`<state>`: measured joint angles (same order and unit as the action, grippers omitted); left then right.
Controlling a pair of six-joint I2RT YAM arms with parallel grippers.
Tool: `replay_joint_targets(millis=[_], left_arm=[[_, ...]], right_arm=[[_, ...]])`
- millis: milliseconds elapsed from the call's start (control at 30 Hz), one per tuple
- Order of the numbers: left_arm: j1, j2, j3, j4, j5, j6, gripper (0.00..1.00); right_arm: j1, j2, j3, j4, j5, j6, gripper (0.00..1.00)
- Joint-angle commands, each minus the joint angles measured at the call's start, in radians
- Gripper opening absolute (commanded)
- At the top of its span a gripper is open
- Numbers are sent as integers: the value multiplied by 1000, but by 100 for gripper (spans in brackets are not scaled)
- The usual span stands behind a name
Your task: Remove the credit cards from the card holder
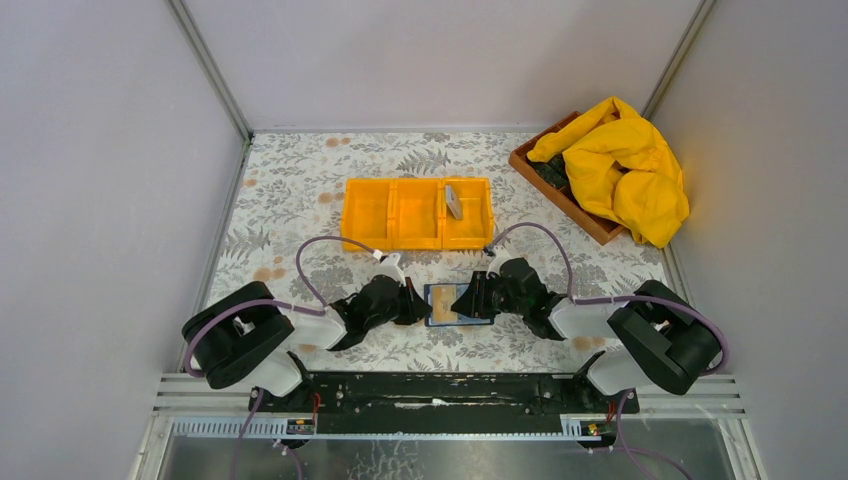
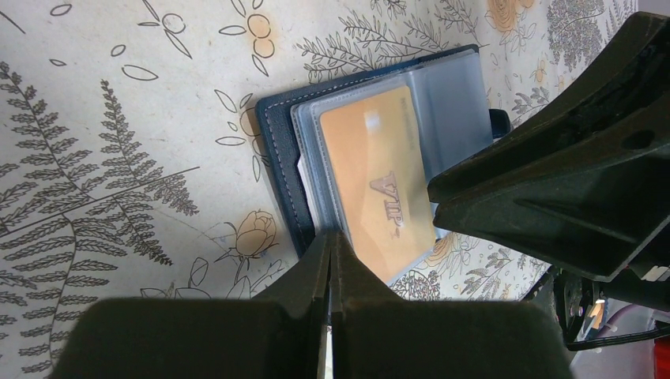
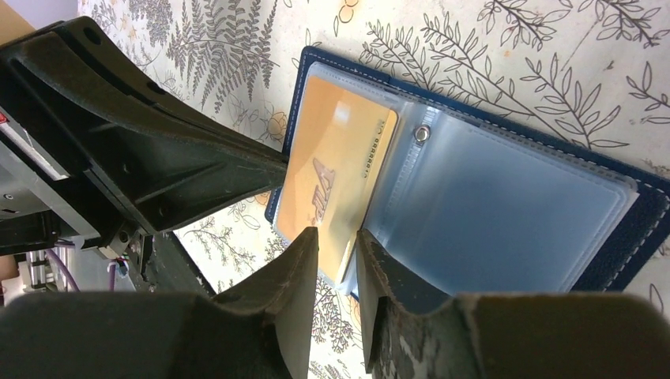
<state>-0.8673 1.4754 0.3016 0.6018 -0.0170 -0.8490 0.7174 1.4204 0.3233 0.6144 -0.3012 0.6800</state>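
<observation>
The right gripper (image 3: 336, 241) has its jaws partly apart, straddling an edge of the tan-orange card (image 3: 332, 178) without clamping it. The left gripper (image 2: 329, 246) is clenched, its tips at the left edge of the open card holder (image 2: 276, 150). Both arms reach low and inward. The grey card (image 1: 453, 200) lies in the right compartment of the orange tray (image 1: 418, 240).

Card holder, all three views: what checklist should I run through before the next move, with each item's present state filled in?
1. The card holder lies open: ok.
2. The tan-orange card is reachable in it: ok.
3. The right gripper straddles that card's edge: ok.
4. Its jaws closed on the card: not ok, they stand apart.
5. The left gripper, shut at the holder's edge, pins it: cannot tell.
6. The tray has free compartments; the grey card lies in the right one: ok.
</observation>
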Motion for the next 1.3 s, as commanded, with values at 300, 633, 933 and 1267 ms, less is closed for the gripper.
replay_joint_targets(millis=[300, 633, 933, 1267], left_arm=[[10, 46, -18, -90, -13, 42, 0], [10, 54, -19, -87, -14, 41, 0], [9, 78, -3, -81, -6, 44, 0], [10, 79, 6, -88, -2, 47, 0]], right_arm=[[-1, -4, 19, 156, -76, 48, 31], [-1, 21, -7, 266, -118, 90, 30], [-2, 54, -20, 366, -171, 132, 30], [-1, 145, -33, 531, -235, 202, 32]])
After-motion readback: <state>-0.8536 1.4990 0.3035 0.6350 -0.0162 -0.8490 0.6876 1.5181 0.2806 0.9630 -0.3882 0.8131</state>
